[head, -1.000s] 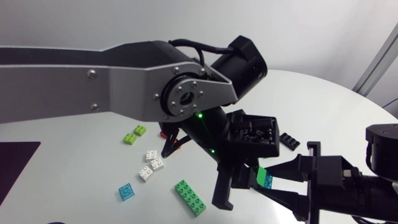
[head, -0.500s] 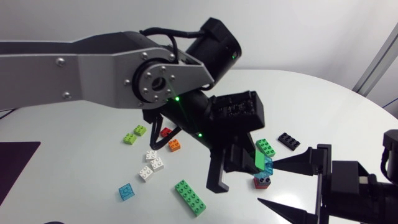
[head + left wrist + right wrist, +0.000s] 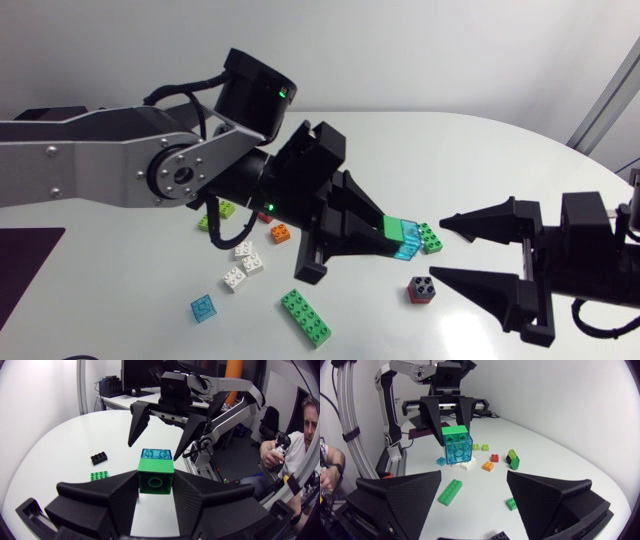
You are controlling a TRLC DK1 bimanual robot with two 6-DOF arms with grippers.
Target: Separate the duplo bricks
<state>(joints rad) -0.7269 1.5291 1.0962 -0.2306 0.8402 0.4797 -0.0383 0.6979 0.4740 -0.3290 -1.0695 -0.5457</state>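
**Pair hoisted, two stacked bricks below**

Up and level since half a second back: left gripper (image 3: 156,482) no longer aimed down at the table (image 3: 480,150), now raised and tipped flat, carrying the green brick (image 3: 156,476) with the blue translucent brick (image 3: 156,454) stuck on its far end. Already on the table, apart from the held pair: a dark brick (image 3: 422,290) stacked on a red one. Swung round to face the offering: right gripper (image 3: 447,245), wedges spread wide, nothing between them.

Held in mid-air now, that two-brick pair, between the two grippers, near the right one's tips but not touching. Clamped on the green brick's side walls only; blue one jutting free beyond the fingertips.

On handling, a judgement: light, hard, glossy plastic. No give and little fear of crushing, but slick on the smooth walls. Likely best hold for the right side: the blue brick's flat side walls, taken squarely, not the studs or corners. Then a tilt rather than a straight pull, stud joints probably yielding sooner to bending.

Worth watching: a skewed pinch, and a brick popping loose to bounce down among the long green brick (image 3: 305,317) and white bricks (image 3: 245,262) below.
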